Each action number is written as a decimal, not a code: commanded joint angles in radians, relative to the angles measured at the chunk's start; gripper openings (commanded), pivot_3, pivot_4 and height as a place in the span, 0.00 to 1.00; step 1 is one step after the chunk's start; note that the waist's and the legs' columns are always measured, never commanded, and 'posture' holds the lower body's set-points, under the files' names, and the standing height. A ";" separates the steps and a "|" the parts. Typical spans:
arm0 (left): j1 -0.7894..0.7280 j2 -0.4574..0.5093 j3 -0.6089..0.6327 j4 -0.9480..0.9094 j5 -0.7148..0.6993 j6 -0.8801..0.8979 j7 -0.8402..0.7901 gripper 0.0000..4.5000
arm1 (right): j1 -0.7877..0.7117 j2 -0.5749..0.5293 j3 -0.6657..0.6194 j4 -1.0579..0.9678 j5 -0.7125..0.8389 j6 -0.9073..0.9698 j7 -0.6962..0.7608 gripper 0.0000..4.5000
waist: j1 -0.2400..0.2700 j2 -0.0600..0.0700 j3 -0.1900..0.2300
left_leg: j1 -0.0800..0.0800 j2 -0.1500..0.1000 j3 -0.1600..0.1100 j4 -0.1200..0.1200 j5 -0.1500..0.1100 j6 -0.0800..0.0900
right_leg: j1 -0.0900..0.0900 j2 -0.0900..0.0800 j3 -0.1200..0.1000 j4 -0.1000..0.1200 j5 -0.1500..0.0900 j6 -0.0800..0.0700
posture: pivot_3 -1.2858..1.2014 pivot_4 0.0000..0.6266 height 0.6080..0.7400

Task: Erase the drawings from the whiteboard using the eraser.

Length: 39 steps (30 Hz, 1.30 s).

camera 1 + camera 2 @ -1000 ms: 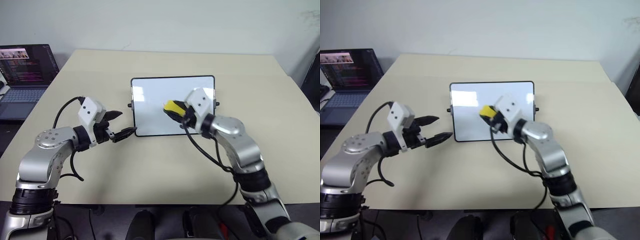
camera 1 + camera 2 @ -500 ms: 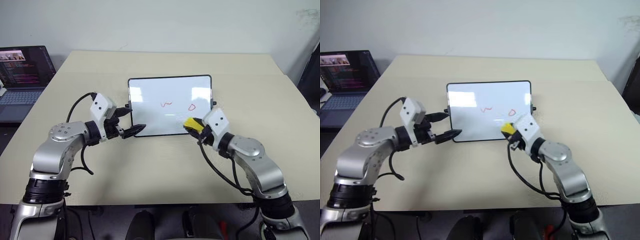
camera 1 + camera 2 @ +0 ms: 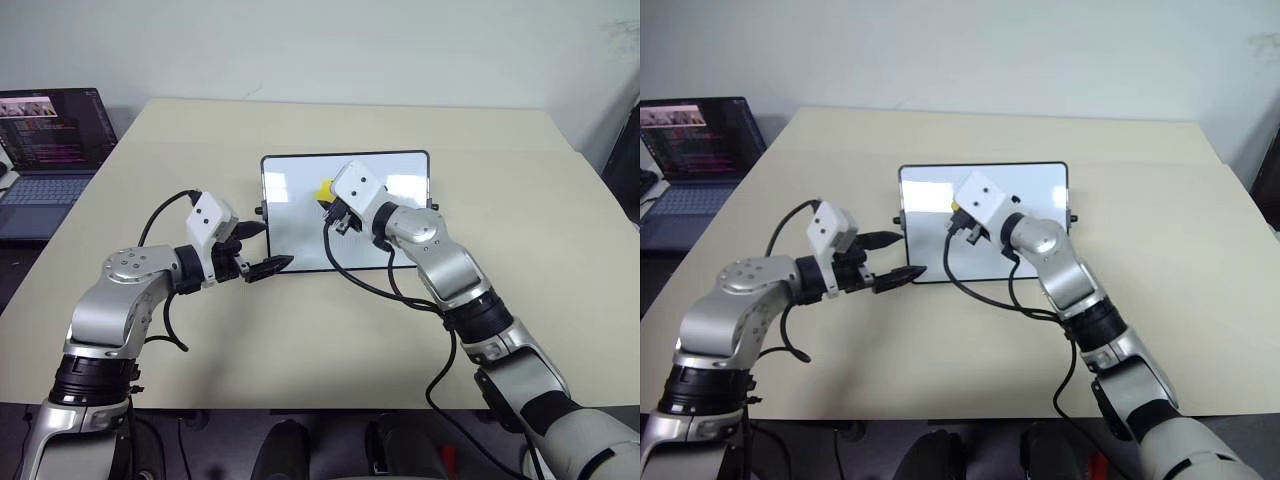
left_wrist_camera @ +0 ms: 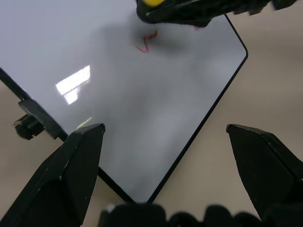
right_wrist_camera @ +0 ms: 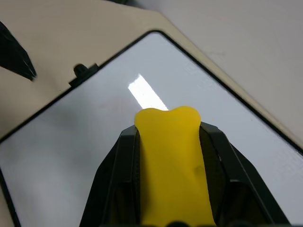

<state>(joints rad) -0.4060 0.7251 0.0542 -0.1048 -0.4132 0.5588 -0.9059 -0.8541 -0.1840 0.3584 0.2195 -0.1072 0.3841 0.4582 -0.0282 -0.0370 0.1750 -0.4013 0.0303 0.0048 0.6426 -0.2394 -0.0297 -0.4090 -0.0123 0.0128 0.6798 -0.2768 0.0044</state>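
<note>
The whiteboard (image 3: 291, 214) stands upright at the table's middle. My right gripper (image 3: 330, 196) is shut on the yellow eraser (image 3: 325, 190) and holds it at the board's upper left-middle part. In the right wrist view the eraser (image 5: 171, 151) sits clamped between both black fingers (image 5: 117, 176). A red scribble of the drawings (image 4: 146, 43) shows just beside the eraser (image 4: 153, 2) in the left wrist view; in the head views my right arm covers the marks. My left gripper (image 3: 271, 246) is open at the board's lower left corner, holding nothing.
An open laptop (image 3: 48, 150) stands off the table's far left corner. A small black knob (image 5: 81, 71) sticks out of the board's left edge. Bare table surface (image 3: 340, 330) lies in front of the board.
My right arm swung the eraser from the board's lower right edge up and left across the board. It now covers the red marks that showed half a second ago. The left gripper barely moved.
</note>
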 commanded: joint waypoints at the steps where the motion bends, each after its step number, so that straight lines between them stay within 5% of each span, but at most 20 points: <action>1: -0.009 0.011 0.009 -0.030 0.003 -0.015 -0.004 1.00 | -0.036 0.001 0.006 0.056 -0.008 -0.008 0.052 0.29 | -0.001 0.000 0.000 | 0.000 0.000 0.000 0.000 0.000 0.000 | 0.000 -0.001 0.000 0.000 0.000 0.000 | 0.52 0.24 1.00; 5: -0.015 0.014 0.010 -0.030 0.004 -0.016 -0.008 1.00 | -0.026 -0.009 0.039 0.095 -0.010 0.020 0.137 0.29 | -0.003 0.000 0.000 | 0.000 -0.001 0.000 0.000 0.000 0.000 | 0.000 -0.002 0.000 0.000 0.000 0.000 | 0.52 0.24 1.00; 13: -0.015 0.014 0.011 -0.031 0.006 -0.018 -0.009 1.00 | -0.110 0.024 -0.029 0.203 -0.042 -0.095 0.006 0.29 | -0.004 0.000 0.000 | 0.001 0.000 0.000 0.001 0.000 0.000 | 0.000 -0.001 0.000 0.002 0.000 0.000 | 0.52 0.24 1.00; 22: -0.012 0.012 0.012 -0.033 0.005 -0.017 -0.007 1.00 | -0.056 0.009 0.047 0.180 -0.057 -0.040 0.143 0.29 | -0.004 0.000 0.000 | 0.001 0.000 0.000 0.000 0.000 0.000 | 0.000 -0.001 0.000 0.001 0.000 0.000 | 0.52 0.24 1.00; 30: -0.013 0.009 0.011 -0.031 0.005 -0.019 -0.007 1.00 | -0.108 0.001 0.002 0.241 -0.099 -0.112 0.033 0.29 | -0.004 0.000 0.000 | 0.001 0.000 0.000 0.002 0.000 0.000 | 0.000 -0.001 0.000 0.003 0.001 0.001 | 0.52 0.24 1.00; 39: -0.012 0.006 0.009 -0.030 0.005 -0.022 -0.007 1.00 | -0.022 -0.060 0.048 0.165 -0.097 -0.018 0.197 0.29 | -0.003 0.000 0.000 | 0.002 -0.001 -0.001 0.002 0.000 0.000 | 0.002 -0.002 -0.001 0.002 0.001 0.001 | 0.52 0.24 1.00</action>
<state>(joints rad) -0.4063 0.7246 0.0541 -0.1078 -0.4092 0.5584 -0.9083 -0.8951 -0.2277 0.3998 0.3740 -0.1898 0.3318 0.6500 -0.0312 -0.0372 0.1748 -0.3985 0.0296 0.0042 0.6444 -0.2394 -0.0295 -0.4066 -0.0137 0.0122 0.6818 -0.2762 0.0050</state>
